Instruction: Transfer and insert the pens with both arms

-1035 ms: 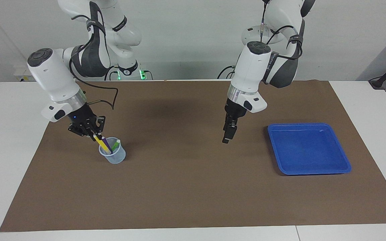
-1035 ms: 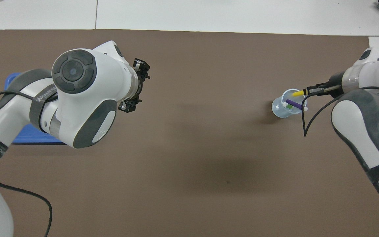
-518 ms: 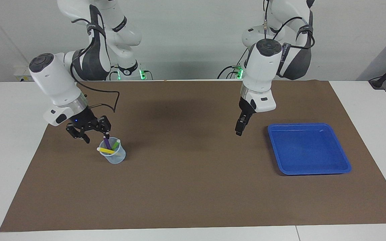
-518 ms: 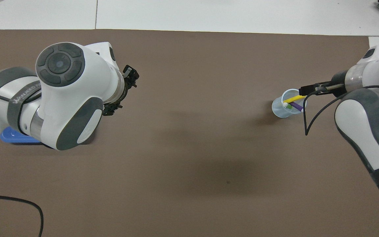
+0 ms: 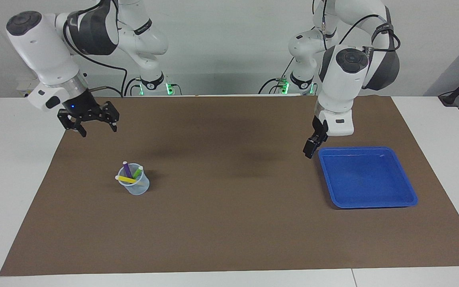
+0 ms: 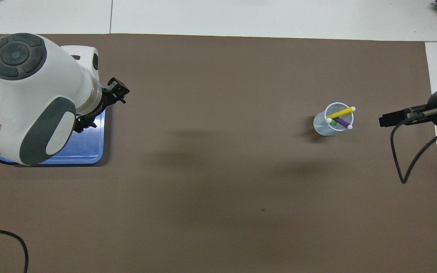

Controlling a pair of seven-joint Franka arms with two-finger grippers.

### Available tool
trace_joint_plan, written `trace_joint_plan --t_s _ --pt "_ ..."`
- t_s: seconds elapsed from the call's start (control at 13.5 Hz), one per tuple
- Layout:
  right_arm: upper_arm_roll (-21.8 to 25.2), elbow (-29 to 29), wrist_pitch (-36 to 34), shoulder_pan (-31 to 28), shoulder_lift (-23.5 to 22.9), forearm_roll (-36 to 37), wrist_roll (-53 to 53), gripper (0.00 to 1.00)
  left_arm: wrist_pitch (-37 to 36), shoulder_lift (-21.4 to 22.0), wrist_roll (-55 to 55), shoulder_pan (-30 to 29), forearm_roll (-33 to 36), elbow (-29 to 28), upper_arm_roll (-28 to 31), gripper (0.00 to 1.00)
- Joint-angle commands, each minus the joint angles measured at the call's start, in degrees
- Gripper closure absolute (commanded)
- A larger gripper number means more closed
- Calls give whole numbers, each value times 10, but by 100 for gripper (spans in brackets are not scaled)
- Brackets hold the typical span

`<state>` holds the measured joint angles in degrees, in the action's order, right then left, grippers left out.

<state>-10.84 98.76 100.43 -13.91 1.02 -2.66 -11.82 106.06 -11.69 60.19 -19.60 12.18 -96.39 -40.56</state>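
Robotics lab, two white Franka arms (image 5: 54,59) mounted at a white table (image 5: 14,167), brown mat (image 5: 233,223) as the work surface, loose cabling (image 6: 400,159), green status lights (image 5: 168,88), bare pale wall (image 5: 229,40)

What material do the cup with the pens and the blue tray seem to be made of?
The cup looks like thin clear plastic with a faint blue tint: the pens show through its wall. The tray looks like moulded blue plastic, smooth and slightly glossy: it has rounded corners, a raised rim and a small bright highlight. Neither can be confirmed by look alone.
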Motion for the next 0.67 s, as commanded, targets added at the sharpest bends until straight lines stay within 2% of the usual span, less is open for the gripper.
trace_joint_plan --t_s 0.0,0.07,0.22,0.44,0.59 --pt "-5 -41 -66 -3 23 27 12 0 -38 41 -135 -4 -14 -6 25 0" --pt "-4 -41 -75 -3 40 27 12 0 -51 58 -177 -4 -22 -5 38 0" --pt "-4 -24 -91 -9 57 27 10 0 -68 98 -265 7 -82 -6 88 0" --pt "-4 -24 -92 -11 65 26 9 0 -99 115 -378 81 -99 -7 181 0" --pt "-4 -24 -96 -10 66 25 11 0 -106 122 -410 95 -100 -16 199 0"
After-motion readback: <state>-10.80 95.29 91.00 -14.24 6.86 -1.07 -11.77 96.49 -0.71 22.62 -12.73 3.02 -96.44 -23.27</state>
